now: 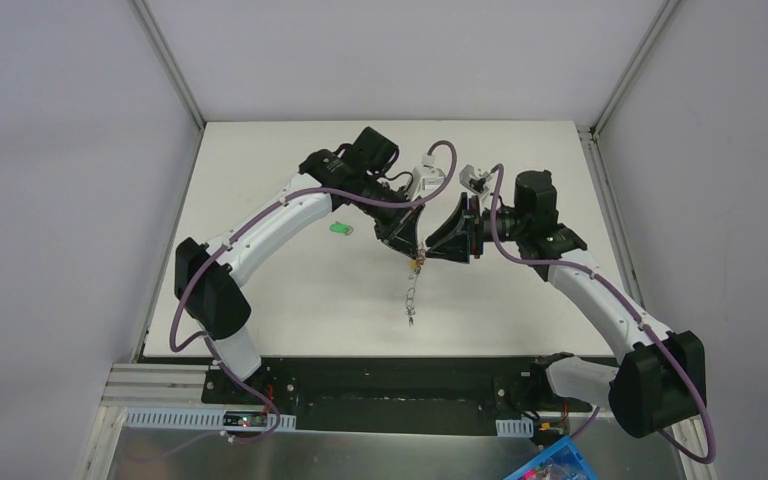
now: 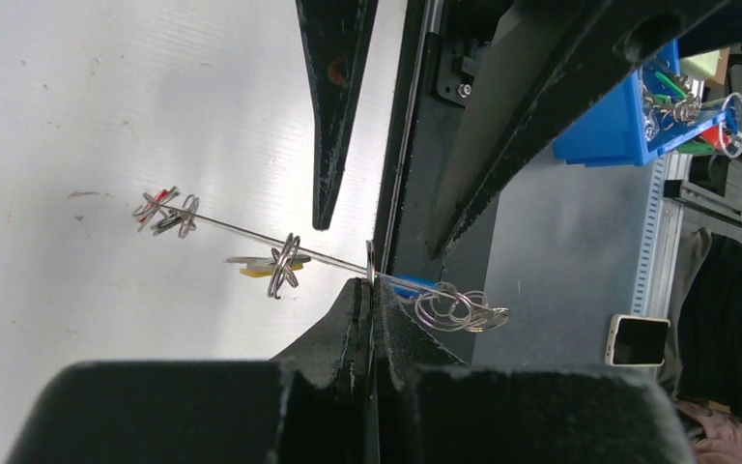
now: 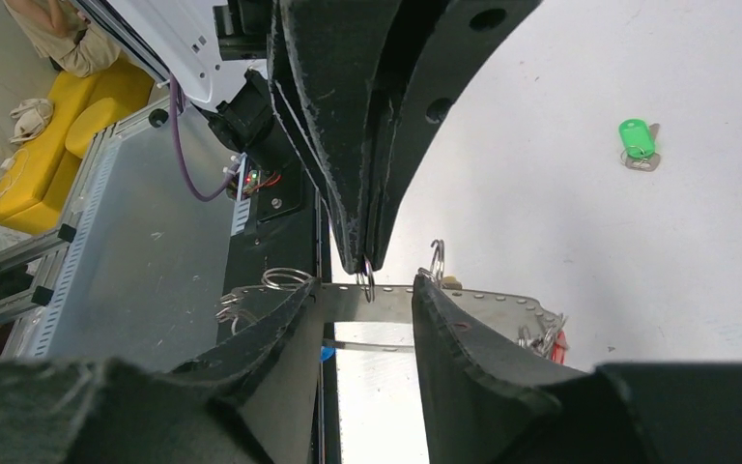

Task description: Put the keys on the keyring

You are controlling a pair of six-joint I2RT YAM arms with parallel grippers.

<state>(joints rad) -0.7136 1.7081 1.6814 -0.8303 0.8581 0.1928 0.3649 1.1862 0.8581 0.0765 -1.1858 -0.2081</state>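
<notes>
The keyring [image 2: 251, 232] is a thin flat metal strip carrying small split rings, and it hangs above the white table. My left gripper [image 2: 372, 282] is shut on one ring near the strip's middle. A red key [image 2: 159, 200], a yellow key [image 2: 256, 272] and a blue key [image 2: 415, 286] hang from rings along it. The green key [image 1: 340, 228] lies loose on the table, left of both grippers, and shows as well in the right wrist view as the green key [image 3: 638, 138]. My right gripper [image 3: 365, 290] stands open, its fingers either side of the held ring, across the strip [image 3: 483, 304].
A blue bin [image 2: 628, 121] with more rings and keys sits beyond the table's near edge. The black base rail [image 1: 360, 375] runs along that near edge. Grey walls close in the table on three sides.
</notes>
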